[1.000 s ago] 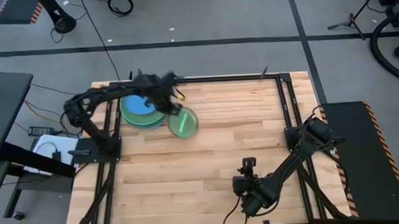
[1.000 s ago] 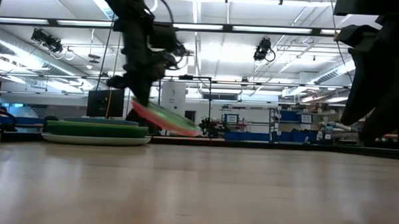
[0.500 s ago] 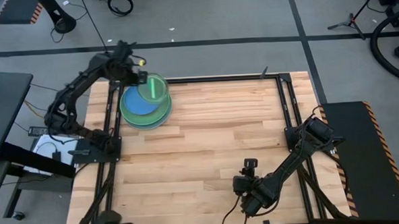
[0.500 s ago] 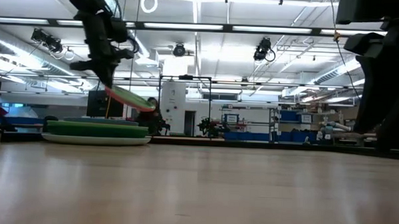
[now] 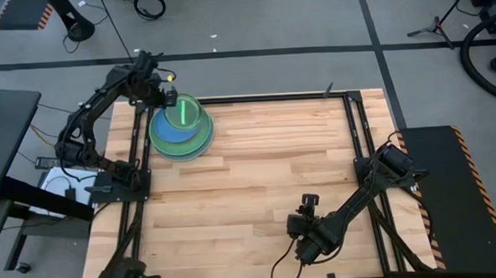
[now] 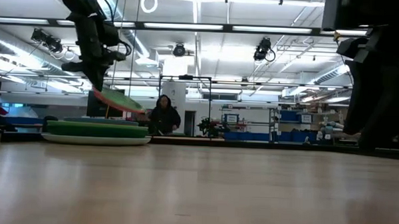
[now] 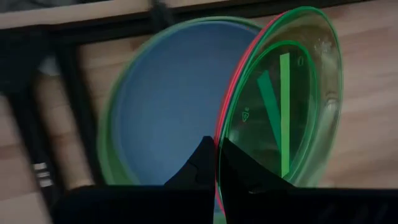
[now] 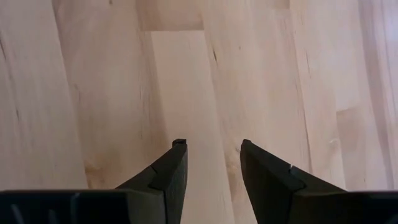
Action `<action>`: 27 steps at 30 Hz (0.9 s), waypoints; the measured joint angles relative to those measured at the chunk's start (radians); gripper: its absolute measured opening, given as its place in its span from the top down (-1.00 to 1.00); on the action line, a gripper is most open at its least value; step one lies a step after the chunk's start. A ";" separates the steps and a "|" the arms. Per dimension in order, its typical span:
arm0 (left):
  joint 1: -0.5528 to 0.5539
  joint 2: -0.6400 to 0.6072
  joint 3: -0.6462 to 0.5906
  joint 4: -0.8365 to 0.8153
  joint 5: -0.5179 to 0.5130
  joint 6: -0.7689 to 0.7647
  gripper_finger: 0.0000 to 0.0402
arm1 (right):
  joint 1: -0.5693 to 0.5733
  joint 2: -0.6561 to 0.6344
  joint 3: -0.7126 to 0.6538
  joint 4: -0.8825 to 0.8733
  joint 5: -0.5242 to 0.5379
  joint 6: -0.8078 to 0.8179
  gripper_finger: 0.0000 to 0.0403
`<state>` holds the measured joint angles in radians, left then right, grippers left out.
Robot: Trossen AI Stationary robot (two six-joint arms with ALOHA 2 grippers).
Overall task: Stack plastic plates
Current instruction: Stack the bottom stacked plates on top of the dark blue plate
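Left gripper [image 7: 217,163] fingers clamped on rim of small lime plate [image 7: 283,93], held tilted just above stack [image 5: 179,135] at counter's [image 5: 258,180] far-left corner, presumably for release. Right gripper [image 8: 211,158] waited, fingers apart.

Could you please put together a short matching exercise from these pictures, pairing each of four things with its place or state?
Things:
1. left pincer
2. right pincer
3. blue plate
4. person

Places or states:
A. open above bare wood, near the front edge of the table
B. lying on top of the stack at the far left corner
C. shut on the tilted plates, a green one over a red-rimmed one, held above the stack
D. in the room beyond the table, in the low view

Pairs: 1-C, 2-A, 3-B, 4-D
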<state>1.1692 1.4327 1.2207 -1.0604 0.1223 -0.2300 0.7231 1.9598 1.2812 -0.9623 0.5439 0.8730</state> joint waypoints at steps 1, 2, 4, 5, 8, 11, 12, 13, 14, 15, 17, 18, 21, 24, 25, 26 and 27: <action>-0.014 0.001 -0.010 0.005 -0.039 -0.005 0.96 | -0.001 0.000 0.000 0.001 -0.003 0.000 0.23; -0.026 0.001 -0.020 0.012 -0.073 -0.019 0.96 | -0.001 0.000 0.000 0.001 -0.007 0.000 0.23; -0.047 0.001 -0.032 0.025 -0.117 -0.029 0.96 | 0.000 0.000 0.000 0.000 -0.013 0.000 0.23; -0.054 0.002 -0.033 0.029 -0.129 -0.039 0.96 | 0.000 0.000 0.000 0.000 -0.015 0.000 0.23; -0.064 0.001 -0.031 0.020 -0.146 -0.066 0.96 | 0.000 0.000 0.000 0.000 -0.023 -0.001 0.23; -0.064 0.000 -0.014 -0.010 -0.162 -0.074 0.96 | 0.000 0.000 0.000 0.000 -0.035 0.000 0.23; -0.067 0.000 -0.011 -0.019 -0.172 -0.073 0.96 | 0.000 0.000 0.000 0.000 -0.037 0.000 0.23; -0.072 0.000 -0.011 -0.025 -0.182 -0.074 0.96 | 0.000 0.000 0.000 0.000 -0.040 0.000 0.23; -0.077 0.000 -0.011 -0.025 -0.190 -0.078 0.96 | 0.000 0.000 0.000 0.001 -0.040 0.000 0.23; -0.081 0.000 -0.011 -0.023 -0.196 -0.083 0.96 | 0.000 0.000 0.000 0.002 -0.040 0.004 0.23; -0.082 0.000 -0.011 -0.023 -0.204 -0.095 0.96 | 0.000 0.000 0.000 0.005 -0.040 0.014 0.23; -0.082 0.004 -0.011 -0.020 -0.212 -0.101 0.96 | 0.000 0.000 0.000 0.005 -0.040 0.017 0.23; -0.098 0.029 -0.010 -0.020 -0.275 -0.127 0.96 | 0.005 0.000 0.000 0.014 -0.040 0.026 0.23; -0.130 0.066 -0.015 -0.035 -0.357 -0.141 0.96 | 0.020 0.000 0.000 0.024 -0.039 0.042 0.23; -0.143 0.081 -0.017 -0.044 -0.386 -0.150 0.96 | 0.028 0.000 0.000 0.023 -0.035 0.049 0.23; -0.155 0.095 -0.017 -0.050 -0.414 -0.152 0.95 | 0.035 0.000 0.000 0.024 -0.033 0.051 0.23; -0.164 0.107 -0.017 -0.049 -0.431 -0.155 0.94 | 0.043 0.000 0.000 0.024 -0.032 0.051 0.23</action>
<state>1.0049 1.5398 1.2034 -1.1096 -0.3090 -0.3849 0.7656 1.9601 1.2812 -0.9388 0.5119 0.9245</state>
